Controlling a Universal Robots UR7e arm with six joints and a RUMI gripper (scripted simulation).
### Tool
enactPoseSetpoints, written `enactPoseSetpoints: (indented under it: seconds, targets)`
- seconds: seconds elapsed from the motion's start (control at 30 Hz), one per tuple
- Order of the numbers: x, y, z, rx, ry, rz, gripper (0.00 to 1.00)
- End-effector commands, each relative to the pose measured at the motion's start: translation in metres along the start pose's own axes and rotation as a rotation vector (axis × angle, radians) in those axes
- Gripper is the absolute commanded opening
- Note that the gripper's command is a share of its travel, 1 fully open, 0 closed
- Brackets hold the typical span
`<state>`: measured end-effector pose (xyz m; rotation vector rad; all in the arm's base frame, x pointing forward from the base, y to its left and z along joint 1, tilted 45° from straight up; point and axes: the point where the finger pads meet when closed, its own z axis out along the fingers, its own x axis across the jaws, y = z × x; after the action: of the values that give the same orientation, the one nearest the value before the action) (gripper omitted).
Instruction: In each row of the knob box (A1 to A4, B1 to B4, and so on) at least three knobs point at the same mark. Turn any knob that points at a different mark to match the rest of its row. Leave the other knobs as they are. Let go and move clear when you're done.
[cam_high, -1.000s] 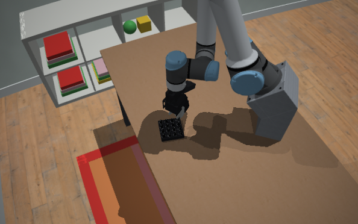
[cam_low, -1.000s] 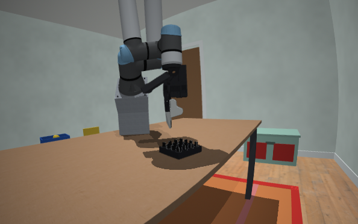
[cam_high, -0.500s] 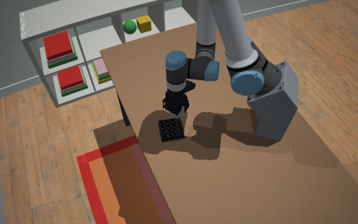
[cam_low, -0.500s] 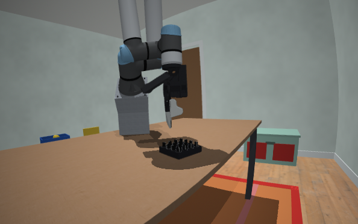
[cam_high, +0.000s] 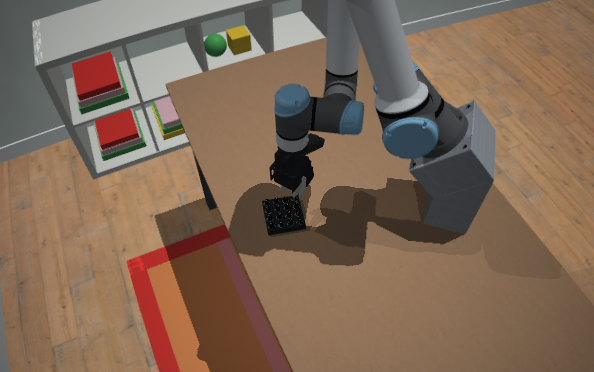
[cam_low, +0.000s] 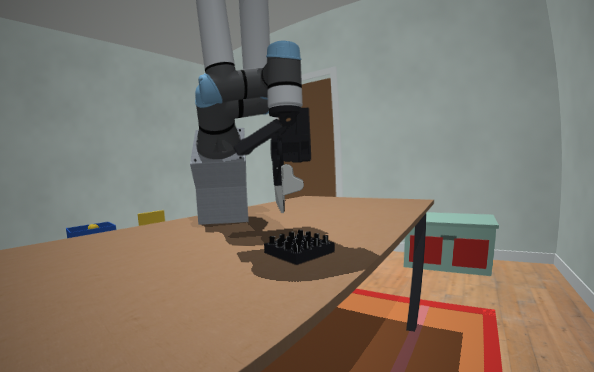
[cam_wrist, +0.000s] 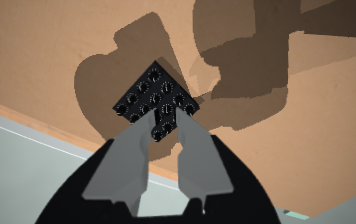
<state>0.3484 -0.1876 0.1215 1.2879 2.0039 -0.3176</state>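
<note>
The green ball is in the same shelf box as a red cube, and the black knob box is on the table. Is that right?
Not quite: the top view shows the cube beside the green ball is yellow. The rest is right.

Beneath my pale grey tool, the box is black; the desk around it is plain tan.

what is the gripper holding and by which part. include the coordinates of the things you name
Nothing is held: the gripper's fingers (cam_high: 300, 188) (cam_low: 280, 199) stand slightly apart above the knob box (cam_high: 284, 230) (cam_low: 298, 257) (cam_wrist: 156, 64), touching none of its knobs.
</note>
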Motion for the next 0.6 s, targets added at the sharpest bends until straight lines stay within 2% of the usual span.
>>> enactPoseSetpoints:
  seconds: [0.0, 0.57]
  targets:
    - [-0.0002, 0.0002, -0.0002, -0.001, -0.001, 0.000, 0.11]
    - [-0.0003, 0.0000, 0.0034, -0.001, -0.001, 0.000, 0.11]
